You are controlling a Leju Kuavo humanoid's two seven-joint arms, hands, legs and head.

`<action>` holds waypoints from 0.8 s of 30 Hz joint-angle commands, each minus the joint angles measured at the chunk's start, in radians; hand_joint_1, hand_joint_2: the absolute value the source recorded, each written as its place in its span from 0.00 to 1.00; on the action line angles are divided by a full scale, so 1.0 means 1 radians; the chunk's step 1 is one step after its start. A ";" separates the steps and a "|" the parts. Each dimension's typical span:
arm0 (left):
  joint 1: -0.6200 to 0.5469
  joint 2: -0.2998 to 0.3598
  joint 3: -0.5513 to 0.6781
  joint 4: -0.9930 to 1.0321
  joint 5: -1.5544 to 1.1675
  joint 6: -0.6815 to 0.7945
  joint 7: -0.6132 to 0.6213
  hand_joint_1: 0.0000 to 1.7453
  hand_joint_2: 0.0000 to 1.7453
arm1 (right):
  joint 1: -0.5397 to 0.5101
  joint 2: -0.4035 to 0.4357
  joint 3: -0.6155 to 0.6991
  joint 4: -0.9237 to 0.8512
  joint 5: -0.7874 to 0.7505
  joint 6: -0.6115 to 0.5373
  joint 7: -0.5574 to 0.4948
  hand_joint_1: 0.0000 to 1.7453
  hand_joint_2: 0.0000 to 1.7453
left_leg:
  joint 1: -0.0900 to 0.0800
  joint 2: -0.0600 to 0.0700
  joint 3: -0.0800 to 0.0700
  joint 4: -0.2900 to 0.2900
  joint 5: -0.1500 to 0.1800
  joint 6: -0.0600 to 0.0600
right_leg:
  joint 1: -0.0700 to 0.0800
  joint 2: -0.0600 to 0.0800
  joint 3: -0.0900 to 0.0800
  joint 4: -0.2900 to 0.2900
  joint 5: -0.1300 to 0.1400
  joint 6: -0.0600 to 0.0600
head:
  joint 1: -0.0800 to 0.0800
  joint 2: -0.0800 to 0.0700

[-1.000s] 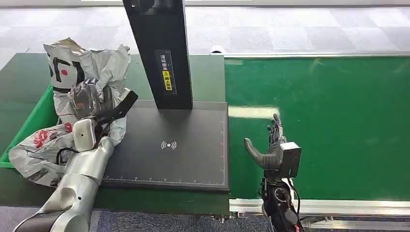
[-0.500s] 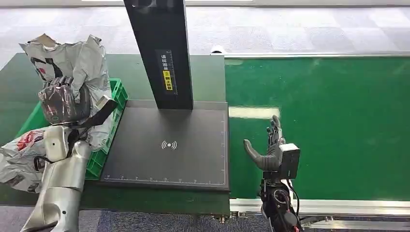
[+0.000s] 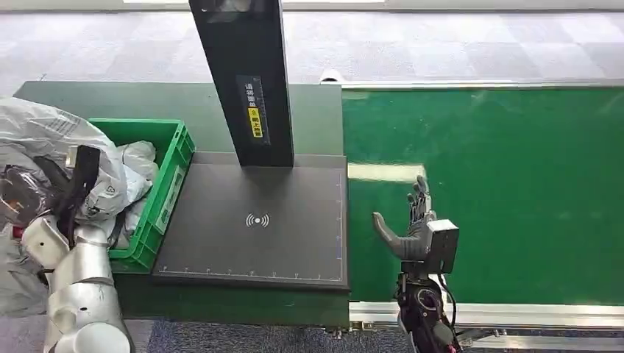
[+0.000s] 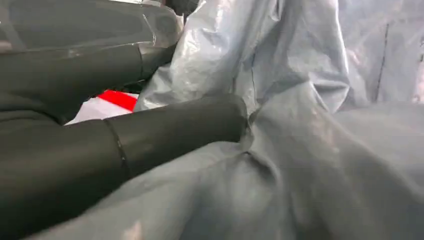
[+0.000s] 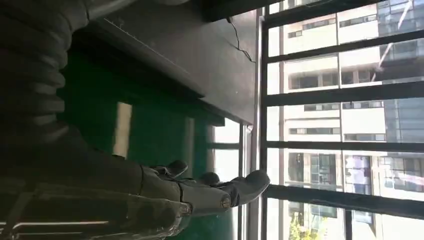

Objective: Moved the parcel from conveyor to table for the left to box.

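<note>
Beside the green crate (image 3: 173, 158), left robot hand (image 3: 22, 198) has carried its gripped parcel (image 3: 44, 140) leftward; right robot hand (image 3: 410, 224) stays spread.

Silver left arm, dark grey hands

The parcel (image 3: 51, 147) is a crumpled grey plastic mailer bag with a bit of red and white print. It's bunched up in the left hand (image 3: 29, 202), which grips it over the left end of the green crate (image 3: 173, 165). Up close the wrinkled film (image 4: 310, 150) presses against dark fingers (image 4: 175, 125).
</note>
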 commanded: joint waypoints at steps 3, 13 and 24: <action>0.006 0.173 -0.546 0.379 0.002 0.006 0.252 1.00 0.00 | 0.004 -0.012 -0.003 -0.019 0.003 -0.013 0.023 0.00 1.00 | -0.001 -0.006 0.000 -0.002 0.002 0.001 | -0.001 -0.004 0.000 -0.001 0.001 0.000 | 0.000 0.000; -0.060 0.209 -0.845 0.628 0.000 0.006 0.379 0.26 0.00 | 0.020 -0.007 -0.026 -0.044 0.023 0.019 0.025 0.00 1.00 | -0.001 -0.005 0.002 -0.001 0.002 0.000 | -0.001 -0.004 0.003 -0.001 0.000 0.000 | 0.000 0.000; -0.022 0.235 -0.897 0.467 0.000 0.006 0.427 0.00 0.00 | 0.009 0.002 -0.036 -0.037 0.030 0.030 0.025 0.00 1.00 | -0.001 -0.004 0.004 -0.002 0.004 0.000 | -0.001 -0.003 0.005 -0.002 0.002 -0.001 | 0.000 0.000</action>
